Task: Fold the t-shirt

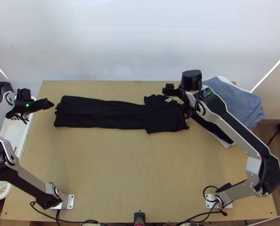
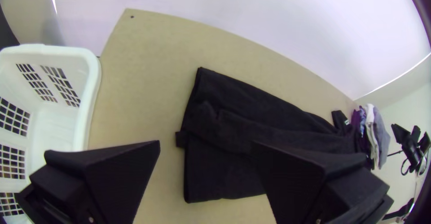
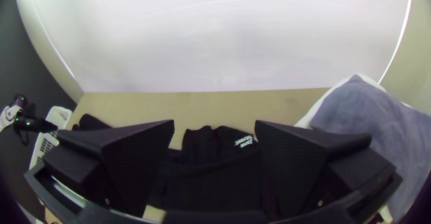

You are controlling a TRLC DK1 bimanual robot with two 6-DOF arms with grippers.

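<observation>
The black T-shirt (image 1: 102, 113) lies folded lengthwise on the table (image 1: 140, 169), white lettering (image 1: 169, 100) near its right end. The left gripper (image 1: 46, 104) beside one end and right gripper (image 1: 179, 101) by the lettered end gape wide, gripping nothing.

Matt black cloth t-shirt (image 1: 102, 113), smooth wooden table (image 1: 140, 169)

In the top view the right arm (image 1: 239, 130) hides part of the shirt's (image 1: 164, 120) short-sleeved end and part of the stack (image 1: 238, 101), the print (image 1: 168, 100) is too small to read, and the picture's edge cuts off the basket (image 1: 26, 132).
</observation>
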